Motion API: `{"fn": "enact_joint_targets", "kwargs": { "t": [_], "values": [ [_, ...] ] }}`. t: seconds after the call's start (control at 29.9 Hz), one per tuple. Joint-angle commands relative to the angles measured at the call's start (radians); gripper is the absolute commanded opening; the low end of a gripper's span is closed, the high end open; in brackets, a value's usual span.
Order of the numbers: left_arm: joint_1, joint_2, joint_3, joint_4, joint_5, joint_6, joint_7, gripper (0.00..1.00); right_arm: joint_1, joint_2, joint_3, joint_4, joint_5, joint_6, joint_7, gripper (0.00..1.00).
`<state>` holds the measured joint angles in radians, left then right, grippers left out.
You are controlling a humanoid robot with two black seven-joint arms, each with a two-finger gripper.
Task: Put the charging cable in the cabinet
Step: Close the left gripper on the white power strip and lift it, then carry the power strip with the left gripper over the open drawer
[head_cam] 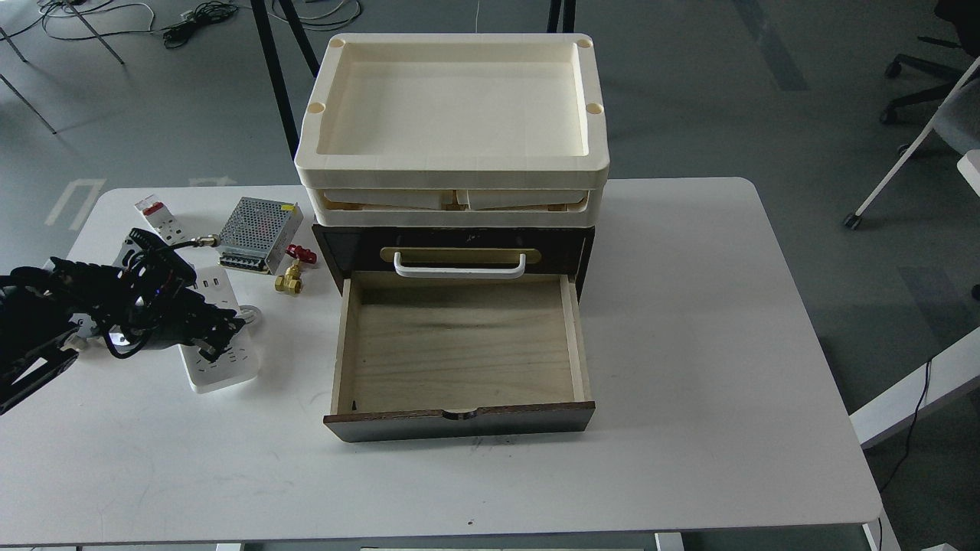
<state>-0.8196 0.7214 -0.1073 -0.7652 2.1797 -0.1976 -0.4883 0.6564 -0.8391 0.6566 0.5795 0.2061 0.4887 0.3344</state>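
The charging cable (224, 369) is a white power strip with its cord coiled round the middle. It lies on the white table left of the cabinet, slightly askew. My left gripper (218, 335) comes in from the left and sits on the strip's middle, its dark fingers closed across the strip and cord. The cabinet (459, 417) is a dark brown drawer unit at the table's centre. Its pale plywood drawer (459, 344) is pulled fully open and holds nothing. A white bar handle (459, 265) shows on the shut drawer above. My right gripper is out of view.
Two cream trays (452, 164) are stacked on the cabinet. Behind the strip lie a silver perforated power-supply box (256, 223), a brass valve with a red handle (292, 272) and a small white block with a red tab (155, 214). The table (689, 344) extends to the right.
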Motion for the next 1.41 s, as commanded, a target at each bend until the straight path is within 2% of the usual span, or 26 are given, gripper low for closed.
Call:
{"fn": "enact_joint_targets", "kwargs": {
  "t": [0.0,0.37,0.74,0.84,1.07,1.27,1.37],
  "values": [
    [-0.009,0.0,0.003,-0.008,0.0,0.003,0.0,0.0,-0.004,0.0,0.0,-0.001,0.001,0.0,0.0,1.0],
    [-0.055,0.052,-0.006,-0.031,-0.006,0.038,0.0,0.0,-0.011,0.0,0.0,-0.001,0.001,0.0,0.0,1.0],
    [-0.078,0.211,-0.023,-0.196,-0.077,0.037,0.0,0.0,-0.011,0.0,0.0,-0.001,0.001,0.0,0.0,1.0],
    [-0.078,0.303,-0.038,-0.297,-0.092,0.027,0.0,0.0,-0.012,0.0,0.0,-0.001,0.018,0.0,0.0,1.0],
    [-0.076,0.567,-0.074,-0.636,-0.262,-0.017,0.0,0.0,-0.012,0.006,0.0,-0.001,0.022,0.0,0.0,1.0],
    [-0.075,0.731,-0.072,-0.89,-0.394,-0.036,0.0,0.0,-0.012,0.023,0.003,-0.001,0.022,0.0,0.0,1.0],
    [-0.075,0.763,-0.072,-0.985,-0.48,-0.037,0.0,0.0,-0.015,0.028,0.003,-0.004,0.021,0.0,0.0,1.0]
  ]
}}
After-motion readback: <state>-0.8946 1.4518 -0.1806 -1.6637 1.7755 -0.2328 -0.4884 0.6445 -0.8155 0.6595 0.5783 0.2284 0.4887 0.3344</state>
